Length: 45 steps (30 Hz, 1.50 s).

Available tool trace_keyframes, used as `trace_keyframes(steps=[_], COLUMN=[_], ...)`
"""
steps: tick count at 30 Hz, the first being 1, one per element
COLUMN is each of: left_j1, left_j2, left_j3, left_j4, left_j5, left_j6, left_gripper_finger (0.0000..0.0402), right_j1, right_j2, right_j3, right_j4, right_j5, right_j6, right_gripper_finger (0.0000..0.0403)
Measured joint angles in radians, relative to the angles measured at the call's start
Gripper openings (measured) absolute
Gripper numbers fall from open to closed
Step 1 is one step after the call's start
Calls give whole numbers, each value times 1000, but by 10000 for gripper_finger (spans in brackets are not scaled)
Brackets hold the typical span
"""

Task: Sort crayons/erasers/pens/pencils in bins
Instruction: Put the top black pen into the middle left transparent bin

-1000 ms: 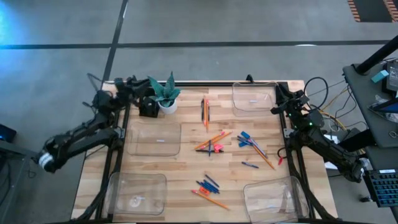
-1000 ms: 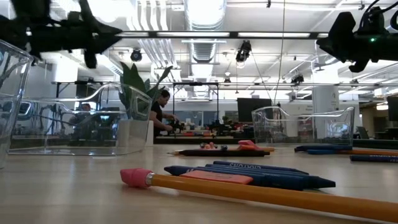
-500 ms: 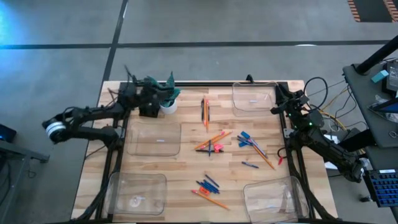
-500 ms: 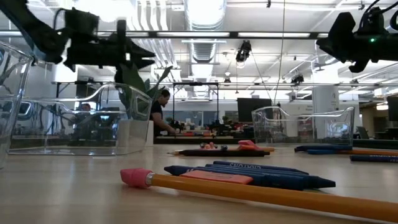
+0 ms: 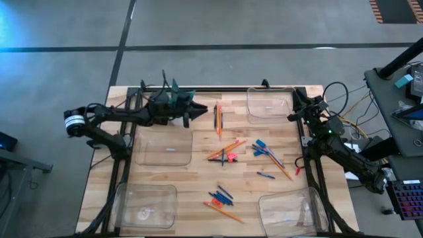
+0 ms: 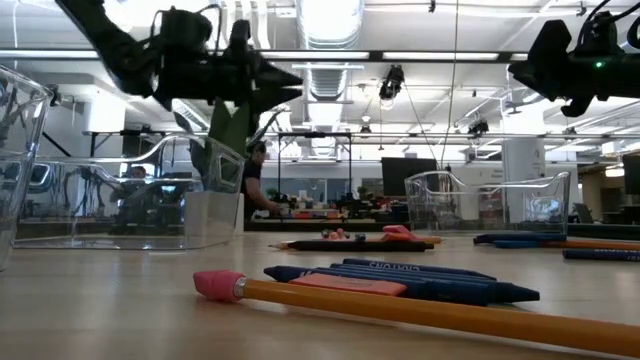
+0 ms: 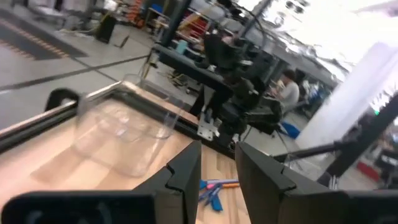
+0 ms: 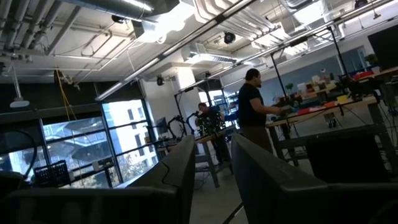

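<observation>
Pencils, blue sticks and small erasers lie loose in the middle of the table: a pair of pencils (image 5: 218, 118) toward the far edge, an orange and blue cluster (image 5: 248, 150), and a smaller group (image 5: 221, 201) toward the near edge. Four clear bins stand around them: far right (image 5: 269, 104), left (image 5: 164, 147), near left (image 5: 145, 205) and near right (image 5: 291, 208). My left gripper (image 5: 193, 110) hangs open above the table, just left of the pencil pair, fingers level and nothing between them (image 7: 219, 146). My right gripper (image 5: 293, 99) waits open at the right edge (image 8: 212, 140).
A potted plant (image 5: 174, 96) stands at the far edge, right under my left arm. A black rail (image 5: 225, 88) runs along the far edge. In the low view a pencil (image 6: 420, 312) and blue crayons (image 6: 400, 278) lie close by. People work in the room beyond.
My left arm has swung from the table's far left corner toward the right along the far edge, coming down a little above the table. Its gripper has passed over the plant and now stands beside the pencil pair. Nothing on the table has moved.
</observation>
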Motion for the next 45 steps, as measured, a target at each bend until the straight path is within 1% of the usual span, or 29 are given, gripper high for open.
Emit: trace_keyframes(steps=[5, 8, 12, 14, 16, 21, 25, 26, 28, 33, 40, 45], left_j1=[-16, -16, -18, -18, -19, -21, -27, -26, -26, -30, -36, -58], left_j2=[0, 0, -2, -2, 5, 29, 43, 43, 43, 43, 44, 45], left_j3=[74, 122, 211, 255, 290, 302, 302, 302, 302, 302, 329, 365], left_j4=[-65, -94, -232, -319, -368, -372, -370, -371, -370, -370, -431, -551], left_j5=[-50, -56, -56, -61, -74, -78, -78, -78, -78, -78, -78, -78], left_j6=[86, 140, 303, 347, 347, 342, 156, 143, 186, 396, 422, 423], left_gripper_finger=[86, 86, 86, 86, 86, 86, 86, 86, 86, 86, 86, 86], right_j1=[0, 0, 0, 0, 0, 0, 0, 0, 0, 0, 0, 0], right_j2=[0, 0, 0, 0, 0, 0, 0, 0, 0, 0, 0, 0], right_j3=[0, 0, 0, 0, 0, 0, 0, 0, 0, 0, 0, 0], right_j4=[0, -2, -3, -4, -4, -5, -6, -6, -6, -6, -6, -6], right_j5=[0, 0, 0, 0, 0, 0, 0, 0, 0, 0, 0, 0], right_j6=[0, 1, 0, 0, 0, 0, 0, 0, 0, 0, 0, 0], right_gripper_finger=[95, 95, 95, 95, 95, 95, 95, 95, 95, 95, 95, 95])
